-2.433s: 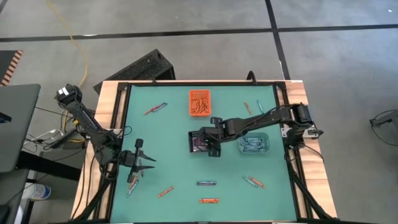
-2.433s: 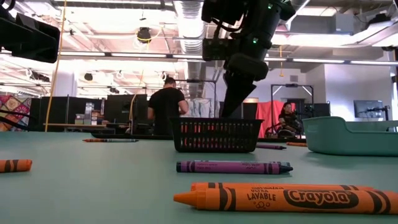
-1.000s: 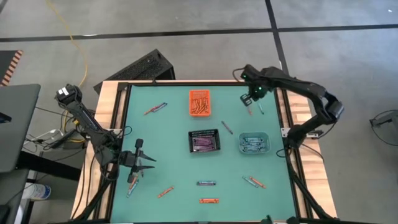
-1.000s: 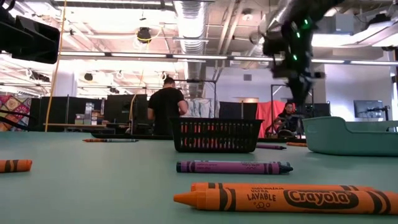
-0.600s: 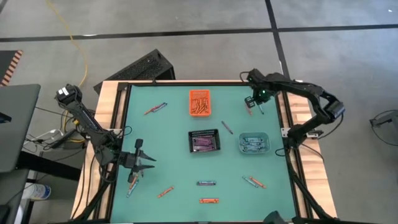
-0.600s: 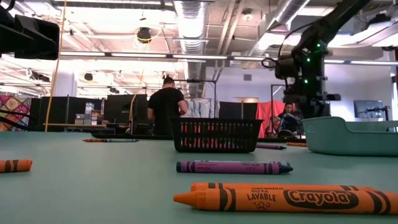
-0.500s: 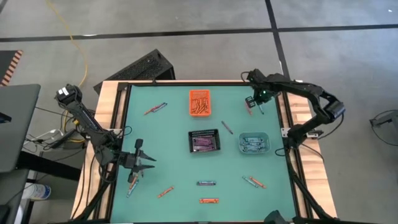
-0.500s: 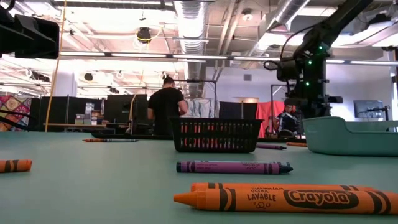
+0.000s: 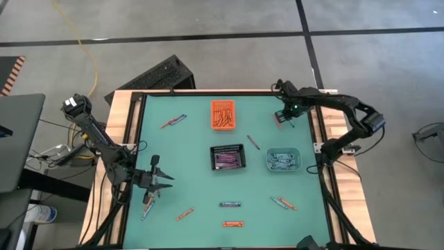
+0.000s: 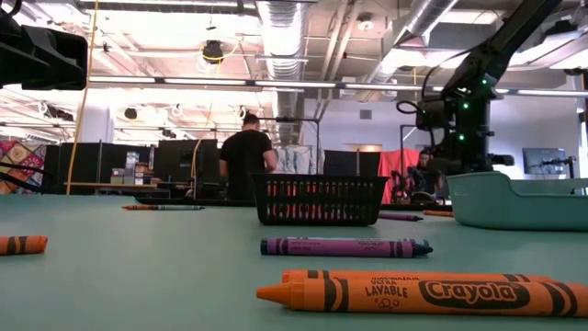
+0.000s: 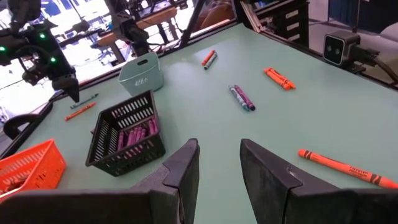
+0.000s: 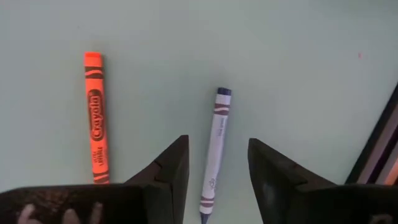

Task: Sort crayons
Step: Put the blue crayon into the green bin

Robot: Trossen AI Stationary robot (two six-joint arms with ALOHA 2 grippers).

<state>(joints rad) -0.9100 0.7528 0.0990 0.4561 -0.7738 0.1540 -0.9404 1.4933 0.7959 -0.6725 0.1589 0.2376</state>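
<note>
Right gripper [image 12: 213,163] has swung from the black mesh bin [image 9: 227,158] to the far-right corner with its fingers part-open, straddling a blue crayon [image 12: 214,146]; the orange one [image 12: 94,133] lies beside it. Likely next pick. Left gripper [image 11: 219,165] waits near-left, part-open, empty.

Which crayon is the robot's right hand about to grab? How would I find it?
Look at the far right corner of the green table, where the right gripper hovers with open fingers. Two crayons lie side by side there. It is the blue crayon, lined up between the fingers, not the orange crayon beside it.
</note>
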